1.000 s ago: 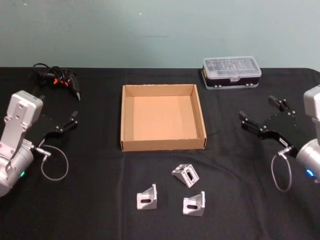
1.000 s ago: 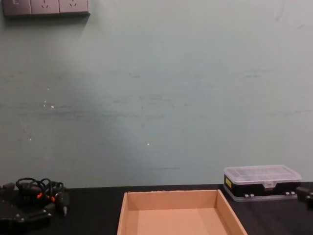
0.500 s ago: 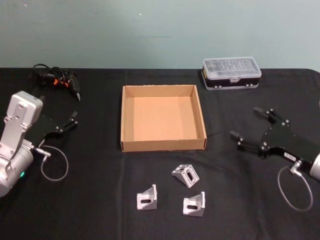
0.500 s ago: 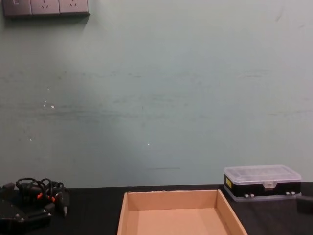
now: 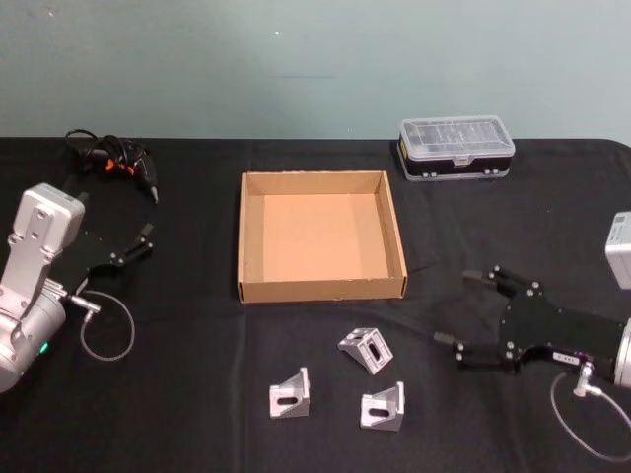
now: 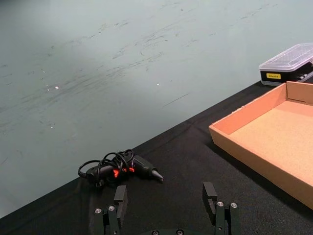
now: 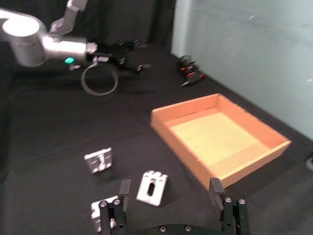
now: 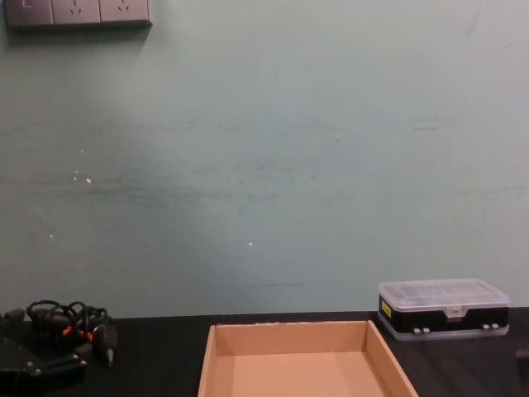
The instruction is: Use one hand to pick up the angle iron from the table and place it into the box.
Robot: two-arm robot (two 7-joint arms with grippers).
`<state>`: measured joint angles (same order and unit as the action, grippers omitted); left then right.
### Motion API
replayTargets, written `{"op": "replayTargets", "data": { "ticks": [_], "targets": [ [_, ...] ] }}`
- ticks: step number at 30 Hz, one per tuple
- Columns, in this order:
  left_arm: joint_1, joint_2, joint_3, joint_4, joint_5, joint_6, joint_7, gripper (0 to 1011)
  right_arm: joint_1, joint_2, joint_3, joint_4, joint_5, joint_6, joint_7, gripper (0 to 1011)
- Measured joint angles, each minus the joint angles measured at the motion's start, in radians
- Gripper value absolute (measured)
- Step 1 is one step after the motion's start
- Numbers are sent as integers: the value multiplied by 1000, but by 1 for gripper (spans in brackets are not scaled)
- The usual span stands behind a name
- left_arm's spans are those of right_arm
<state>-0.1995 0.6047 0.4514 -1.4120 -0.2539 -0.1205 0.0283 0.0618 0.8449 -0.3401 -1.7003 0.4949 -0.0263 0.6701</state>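
Right gripper has swung in and toward the robot since a second ago, from right of the box to a spot level with the brackets; left arm unchanged. Surface: matte black table against a plain teal wall, with wall sockets at upper left in the chest view. Tan box sits mid-table, open-topped, nothing inside. On the robot's side of it, three brackets lie free on the cloth: rear angle iron nearest the box, left angle iron and right angle iron closer to the robot, all apart from one another. Clear-lidded plastic case at the far right, black tool with looped cable at the far left. Right gripper is stretched out low, pointing left toward the brackets, fingers spread wide, holding nothing, well right of the rear angle iron. Left gripper is parked at the left edge, fingers apart, also holding nothing.
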Motion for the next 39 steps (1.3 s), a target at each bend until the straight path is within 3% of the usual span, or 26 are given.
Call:
{"op": "replayTargets", "data": {
  "ticks": [5,13,24,30,39],
  "targets": [
    [0,0,0,0,0,0,0,1011,29,15,-36,26,-4,7,81,1004],
    [0,0,0,0,0,0,0,1011,56,39,-77,42,12,6,162,1004],
    [0,0,0,0,0,0,0,1011,92,54,-149,58,-14,7,212,1004],
    [0,0,0,0,0,0,0,1011,114,47,-195,75,-39,13,227,1004],
    [0,0,0,0,0,0,0,1011,140,31,-231,110,-59,15,228,1004]
  ]
}}
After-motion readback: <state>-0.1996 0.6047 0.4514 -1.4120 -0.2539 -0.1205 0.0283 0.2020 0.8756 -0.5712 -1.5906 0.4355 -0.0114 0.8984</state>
